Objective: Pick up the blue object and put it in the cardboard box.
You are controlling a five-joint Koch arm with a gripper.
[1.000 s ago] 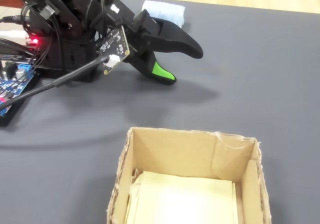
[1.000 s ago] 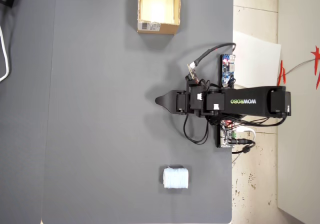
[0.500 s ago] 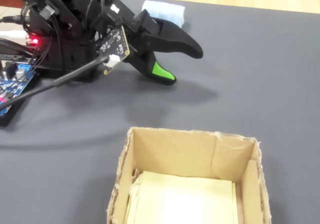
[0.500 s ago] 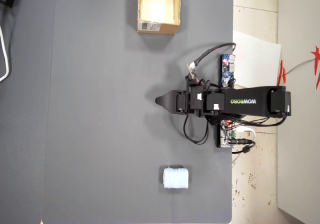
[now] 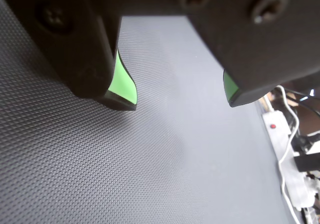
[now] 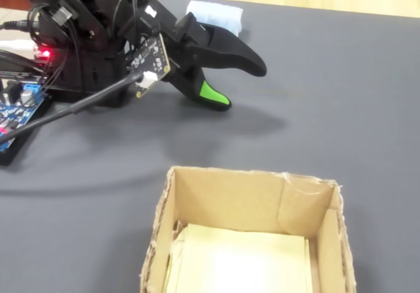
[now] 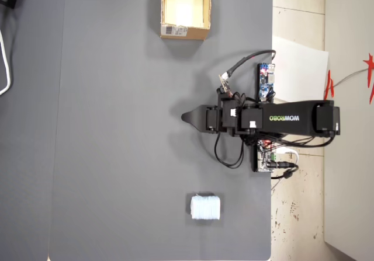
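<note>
Jaws (image 5: 177, 103): spread, empty, green pads apart above bare worktop (image 7: 117, 156).
Blue object (image 7: 205, 207): on worktop, well apart from jaws, toward 5 o'clock in overhead view.
Cardboard box (image 7: 185, 32): at 12 o'clock edge, open, empty.
Coming move: swing toward 5 o'clock.

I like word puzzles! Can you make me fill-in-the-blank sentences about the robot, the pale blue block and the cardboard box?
1. The black gripper with green pads holds ____.
2. In the wrist view its jaws stand ____.
3. The small pale blue ribbed block lies on the dark grey ____.
4. The tan cardboard box wears a white barcode ____.

Missing words: nothing; open; mat; label
</note>
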